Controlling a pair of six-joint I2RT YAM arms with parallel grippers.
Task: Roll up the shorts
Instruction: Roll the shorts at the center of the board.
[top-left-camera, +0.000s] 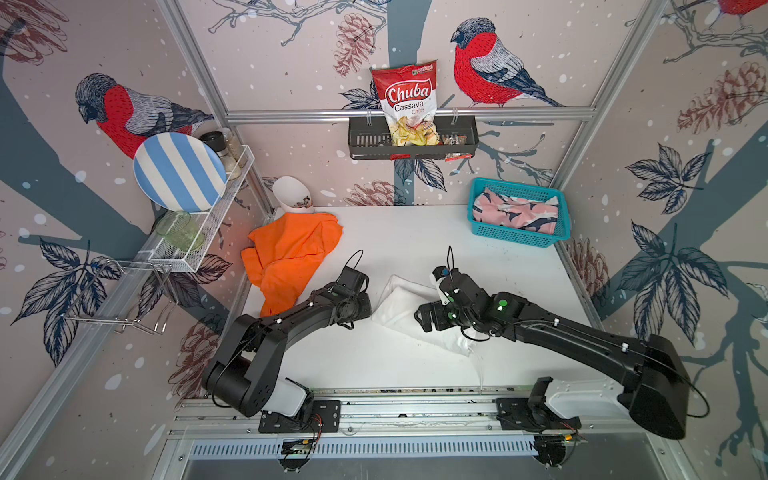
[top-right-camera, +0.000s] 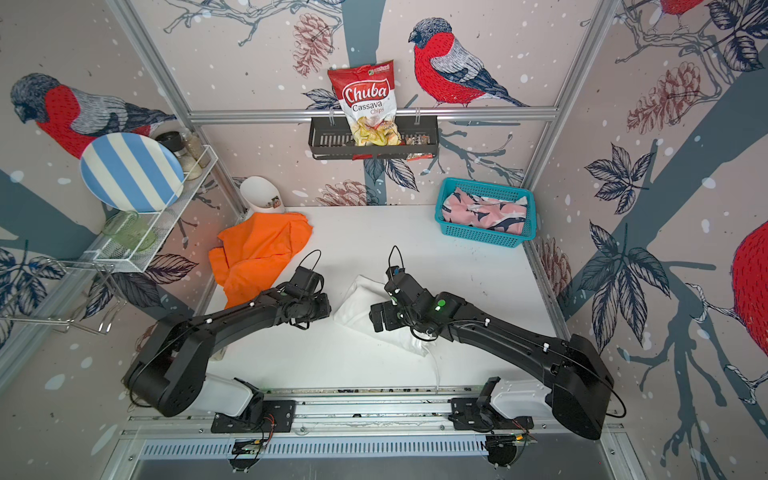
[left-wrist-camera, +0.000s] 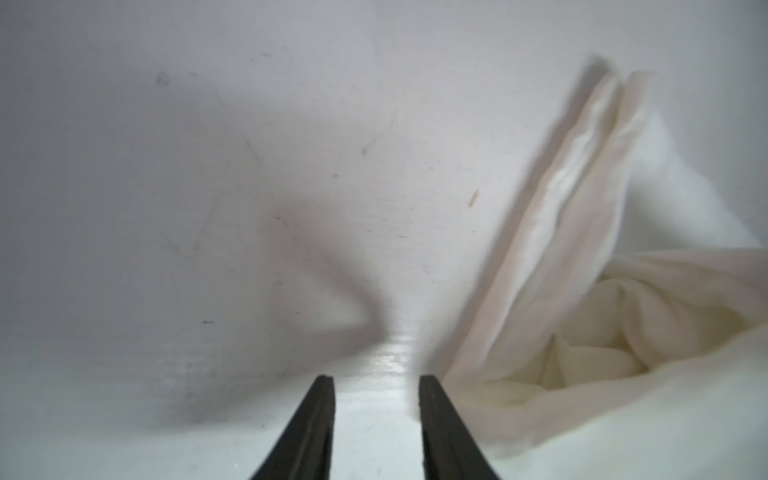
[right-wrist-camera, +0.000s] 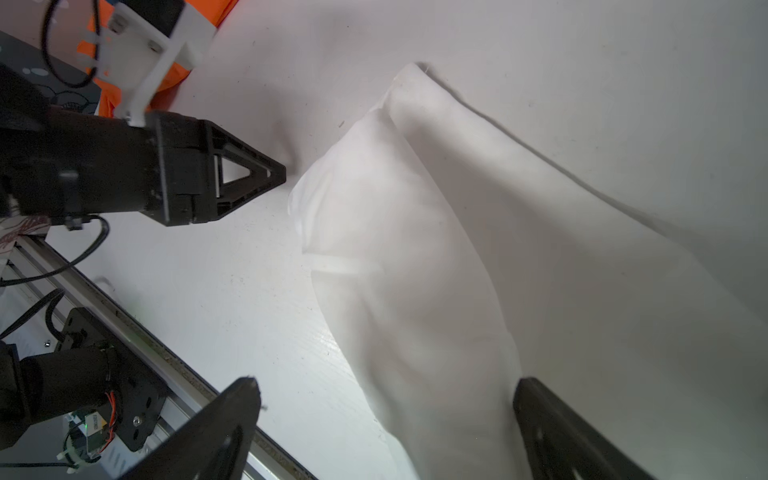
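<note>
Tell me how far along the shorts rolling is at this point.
Looks done: the pink shorts sit bundled in the basket. In hand: the white shorts lie folded into a long strip on the table, not yet rolled. The left gripper is open beside their edge, and the right gripper is open astride them. To do: the orange shorts lie crumpled at the table's back corner.

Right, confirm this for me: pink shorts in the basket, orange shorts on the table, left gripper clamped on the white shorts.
No. The left gripper is not clamped on the white shorts: the left wrist view shows its jaws apart over bare table, cloth beside them. The pink shorts in the basket and orange shorts on the table are right.
</note>
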